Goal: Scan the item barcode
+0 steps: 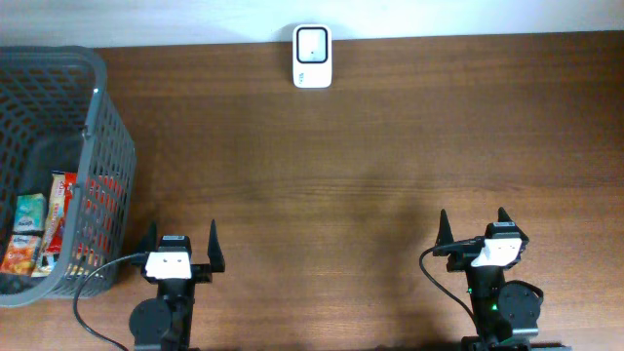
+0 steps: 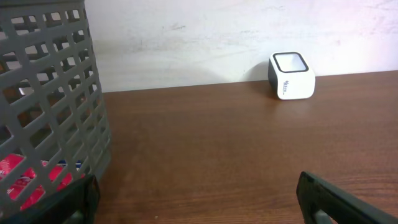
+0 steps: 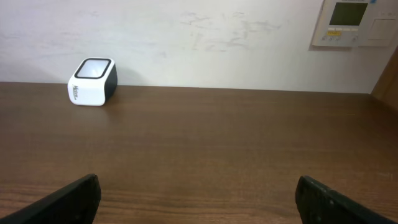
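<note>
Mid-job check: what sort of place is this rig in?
Probably a mock shop checkout: a white barcode scanner at the far edge of the wooden table, and a grey plastic basket holding snack packets.

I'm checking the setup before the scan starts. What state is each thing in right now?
basket: upright, with packets inside.
snack packets: lying in the basket, none taken out.
scanner: standing upright, window facing up, nothing over it.
left gripper: open, empty.
right gripper: open, empty.
</note>
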Robot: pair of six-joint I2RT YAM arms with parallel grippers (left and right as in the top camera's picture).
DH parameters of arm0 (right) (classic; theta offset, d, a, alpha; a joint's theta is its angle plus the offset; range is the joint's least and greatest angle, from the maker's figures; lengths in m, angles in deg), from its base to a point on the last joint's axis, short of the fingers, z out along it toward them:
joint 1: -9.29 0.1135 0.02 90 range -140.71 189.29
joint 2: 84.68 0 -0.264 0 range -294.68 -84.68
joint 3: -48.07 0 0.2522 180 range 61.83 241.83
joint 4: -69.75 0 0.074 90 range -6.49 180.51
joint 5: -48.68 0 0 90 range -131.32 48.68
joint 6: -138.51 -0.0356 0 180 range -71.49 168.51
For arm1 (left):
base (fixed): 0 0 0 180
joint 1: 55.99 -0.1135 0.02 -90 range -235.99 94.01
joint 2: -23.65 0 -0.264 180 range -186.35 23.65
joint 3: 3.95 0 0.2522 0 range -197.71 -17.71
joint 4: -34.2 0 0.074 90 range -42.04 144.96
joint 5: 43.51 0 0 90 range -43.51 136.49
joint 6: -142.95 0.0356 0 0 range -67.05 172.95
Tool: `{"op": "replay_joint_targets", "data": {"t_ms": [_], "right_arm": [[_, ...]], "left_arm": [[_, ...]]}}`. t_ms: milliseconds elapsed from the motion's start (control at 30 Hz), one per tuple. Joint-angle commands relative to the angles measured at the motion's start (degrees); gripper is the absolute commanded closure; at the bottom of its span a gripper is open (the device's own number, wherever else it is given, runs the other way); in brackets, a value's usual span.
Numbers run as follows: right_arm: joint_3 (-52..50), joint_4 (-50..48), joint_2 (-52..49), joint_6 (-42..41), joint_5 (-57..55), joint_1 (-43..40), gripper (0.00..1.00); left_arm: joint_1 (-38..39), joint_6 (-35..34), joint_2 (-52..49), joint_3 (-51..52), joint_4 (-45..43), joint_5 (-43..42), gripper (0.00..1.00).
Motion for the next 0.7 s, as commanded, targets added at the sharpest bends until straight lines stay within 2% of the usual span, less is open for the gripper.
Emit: {"op": "replay_joint_targets", "data": {"t_ms": [0, 200, 267, 333, 433, 500, 567, 667], "right_arm": [[-0.52, 0.15, 0.5, 0.09, -0.52, -0.37, 0.01], [-0.52, 0.17, 0.5, 0.09, -0.52, -0.37, 0.02], [-0.52, 0.17, 0.5, 0.09, -0.52, -0.37, 0.01], [-0.52, 0.15, 0.5, 0.09, -0.5, -0.37, 0.01], [-0.52, 0.15, 0.5, 0.09, -0.52, -0.37, 0.01], [-0.52, 0.17, 0.5, 0.09, -0.52, -0.37, 0.01], [-0.52, 0.17, 0.5, 0.09, -0.52, -0.37, 0.01], [-0.52, 0.17, 0.5, 0.09, -0.52, -0.37, 0.01]], "left_arm": [[-0.35, 0.96, 0.35, 0.37, 0.0, 0.59, 0.01], [-0.35, 1.14, 0.35, 0.37, -0.2, 2.01, 0.01], [-0.31, -1.51, 0.35, 0.37, -1.79, -1.95, 0.01], [-0.31, -5.57, 0.35, 0.37, -3.21, -13.03, 0.01], [-0.31, -5.62, 0.35, 0.37, -7.67, -26.05, 0.01], [-0.31, -5.6, 0.35, 0.37, -14.71, -36.81, 0.01], [-0.31, -5.6, 0.35, 0.37, -23.69, -42.82, 0.01], [-0.31, -5.64, 0.35, -1.36, -33.51, -44.24, 0.01]]}}
